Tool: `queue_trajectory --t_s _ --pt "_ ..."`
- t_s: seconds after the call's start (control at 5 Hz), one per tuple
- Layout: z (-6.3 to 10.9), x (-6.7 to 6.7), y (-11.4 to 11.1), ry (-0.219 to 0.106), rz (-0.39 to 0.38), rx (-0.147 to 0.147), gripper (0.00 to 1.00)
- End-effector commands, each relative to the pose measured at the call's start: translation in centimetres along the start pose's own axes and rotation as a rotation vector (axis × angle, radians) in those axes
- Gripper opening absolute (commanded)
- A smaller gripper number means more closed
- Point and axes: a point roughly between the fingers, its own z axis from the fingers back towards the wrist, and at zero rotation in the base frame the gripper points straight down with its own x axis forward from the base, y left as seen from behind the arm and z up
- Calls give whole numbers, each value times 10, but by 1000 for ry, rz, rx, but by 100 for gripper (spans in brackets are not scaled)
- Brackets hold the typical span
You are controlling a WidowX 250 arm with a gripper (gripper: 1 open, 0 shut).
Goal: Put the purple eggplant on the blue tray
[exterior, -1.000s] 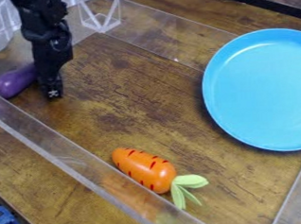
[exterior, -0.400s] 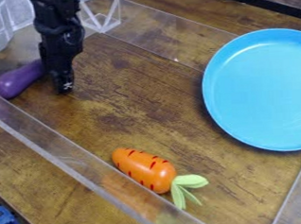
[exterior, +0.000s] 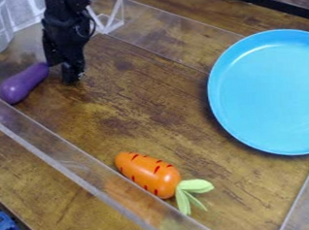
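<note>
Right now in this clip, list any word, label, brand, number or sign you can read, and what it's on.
No readable text anywhere.
Round light-blue plastic tray: no lettering visible.
Glossy purple toy eggplant: none visible.
Orange toy carrot with green leaves: dark stripes only, not letters.
Black gripper: small pale specks, too blurred to tell.

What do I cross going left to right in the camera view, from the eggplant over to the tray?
Purple eggplant → gripper → orange carrot with green leaves → blue tray.
</note>
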Motion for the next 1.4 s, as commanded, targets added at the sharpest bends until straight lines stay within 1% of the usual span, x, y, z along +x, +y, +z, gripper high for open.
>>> queue_trajectory --t_s 0.0,0.4,0.6,1.0,1.2 --pt "-15 -15 0 25 -19 -34 0" --pt "-11 -27 7 44 42 -38 0" --pt "-12 -18 1 42 38 -42 100" --pt "-15 1 -13 40 31 -52 100" --pt "-16 9 -24 42 36 -55 0"
